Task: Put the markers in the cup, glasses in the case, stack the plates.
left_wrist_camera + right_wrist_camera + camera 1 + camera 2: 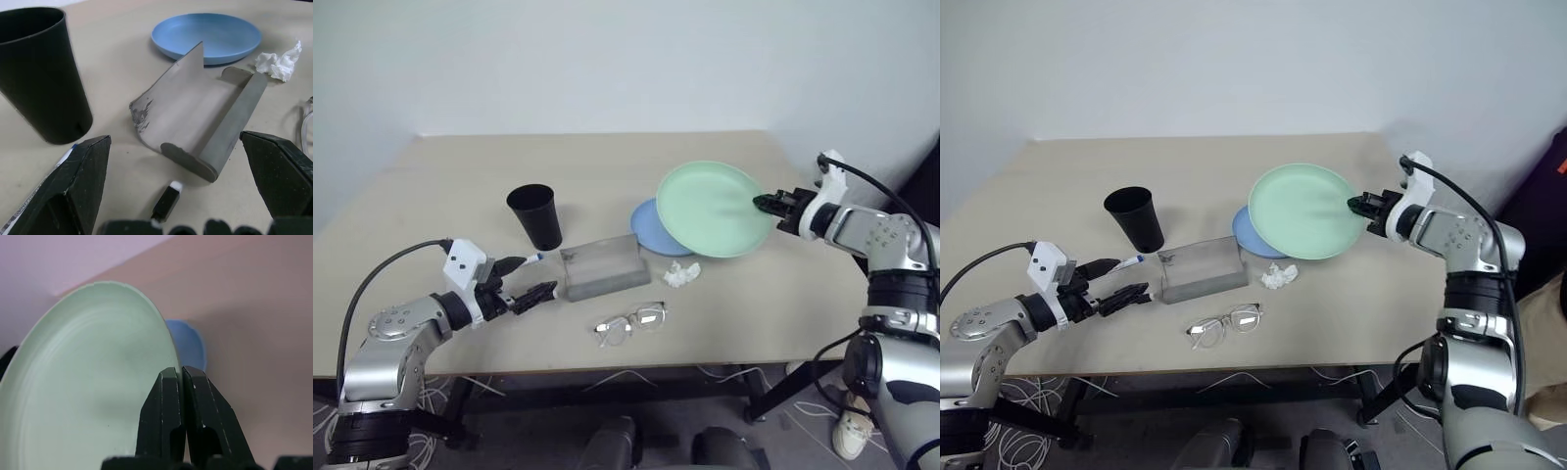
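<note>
Right gripper (766, 204) is clamped shut on the rim of the round mint-green plastic plate (713, 208), held tilted. The smaller light-blue plastic plate (656, 226) lies beyond and below the held plate, nearest this arm. Left gripper (530, 279) stands fully open, empty.

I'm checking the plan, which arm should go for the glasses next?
Left, probably. Its open fingers hover near the glasses and the open case, while the right fingers are shut on the green plate.

left gripper (533, 279) low, angled forward, jaws wide open. right gripper (766, 204) raised, jaws pinched shut.
</note>
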You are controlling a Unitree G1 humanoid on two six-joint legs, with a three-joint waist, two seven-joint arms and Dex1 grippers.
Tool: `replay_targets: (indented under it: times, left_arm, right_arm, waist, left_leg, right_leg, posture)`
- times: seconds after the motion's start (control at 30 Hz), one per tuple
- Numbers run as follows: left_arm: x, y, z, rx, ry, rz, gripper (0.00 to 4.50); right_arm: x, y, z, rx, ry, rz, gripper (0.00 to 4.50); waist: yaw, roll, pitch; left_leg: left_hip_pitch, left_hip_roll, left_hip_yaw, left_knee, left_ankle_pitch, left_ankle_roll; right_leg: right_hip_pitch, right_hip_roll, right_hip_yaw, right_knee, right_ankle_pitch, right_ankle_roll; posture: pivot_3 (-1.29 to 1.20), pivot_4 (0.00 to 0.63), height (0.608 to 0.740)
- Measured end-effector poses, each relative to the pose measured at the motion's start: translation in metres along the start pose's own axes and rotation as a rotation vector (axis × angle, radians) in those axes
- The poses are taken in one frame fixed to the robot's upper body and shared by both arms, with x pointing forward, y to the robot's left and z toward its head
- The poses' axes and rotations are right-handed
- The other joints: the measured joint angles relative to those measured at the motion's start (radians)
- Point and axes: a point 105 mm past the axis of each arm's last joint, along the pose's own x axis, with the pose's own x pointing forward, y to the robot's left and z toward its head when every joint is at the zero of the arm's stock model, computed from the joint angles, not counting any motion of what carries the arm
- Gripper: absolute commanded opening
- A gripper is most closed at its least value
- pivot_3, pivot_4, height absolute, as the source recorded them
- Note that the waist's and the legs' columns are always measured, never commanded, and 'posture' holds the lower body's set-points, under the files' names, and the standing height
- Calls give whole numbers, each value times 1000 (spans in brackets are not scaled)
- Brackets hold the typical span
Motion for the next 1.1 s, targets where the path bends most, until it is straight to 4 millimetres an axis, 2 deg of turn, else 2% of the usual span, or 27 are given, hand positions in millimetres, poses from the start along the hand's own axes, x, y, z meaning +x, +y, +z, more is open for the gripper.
replay_targets:
  times: [0.13, 0.33, 0.43, 0.57, 0.77, 0.97, 1.0, 1.1]
  left_arm:
    - [1, 0, 1, 0, -6, 3, 4500]
    - [-3, -5, -2, -2, 4, 8, 4500]
    - [-8, -4, -4, -9, 6, 29, 4500]
    - [-11, -6, -2, -9, -2, 41, 4500]
    - [-13, -7, 0, -12, -12, 49, 4500]
    - [-17, -3, 3, -9, -21, 77, 4500]
    - [-16, -2, 4, -8, -22, 77, 4500]
    - [-16, -2, 5, -5, -27, 81, 4500]
  right_arm:
    - [34, -1, -7, -13, 15, -107, 5]
    - [63, -5, -32, -68, 33, -222, 5]
    - [68, -11, -44, -79, 33, -271, 5]
    - [71, -14, -50, -52, 11, -309, 5]
    - [77, -5, -53, -3, -5, -299, 5]
    - [87, 18, -50, 92, -26, -235, 5]
    - [89, 24, -48, 113, -36, -218, 506]
    - [94, 40, -42, 130, -51, -175, 1417]
  waist:
    - [-4, 0, 0]
    - [-16, 1, 0]
    - [-26, 1, 0]
    - [-39, 2, 0]
    - [-56, 2, 0]
    - [-57, 3, 0]
    - [-57, 3, 0]
    - [-56, 3, 0]
  left_leg:
    - [0, 0, 1, -1, 0, 0]
    - [1, 3, 1, -1, 1, 0]
    - [2, 4, 1, -2, 2, -2]
    - [4, 7, 1, -3, 3, -5]
    - [7, 7, -3, -3, 4, -5]
    - [9, 7, -2, -5, 5, -5]
    - [9, 8, -2, -5, 5, -5]
    - [10, 8, -2, -6, 5, -5]
  right_leg:
    - [0, 2, 1, 0, 0, 0]
    - [0, 11, 5, 0, 1, -1]
    - [-1, 13, 7, 0, 2, -2]
    - [0, 15, 7, 1, 4, -5]
    - [0, 17, 8, 1, 7, -9]
    - [0, 19, 12, 1, 7, -9]
    - [0, 19, 12, 1, 7, -9]
    - [0, 19, 13, 1, 7, -9]
  posture:
    - [0, 0, 740]
    - [0, 0, 740]
    - [0, 0, 740]
    - [0, 0, 740]
    - [0, 0, 740]
    - [0, 0, 740]
    - [0, 0, 740]
    - [0, 0, 740]
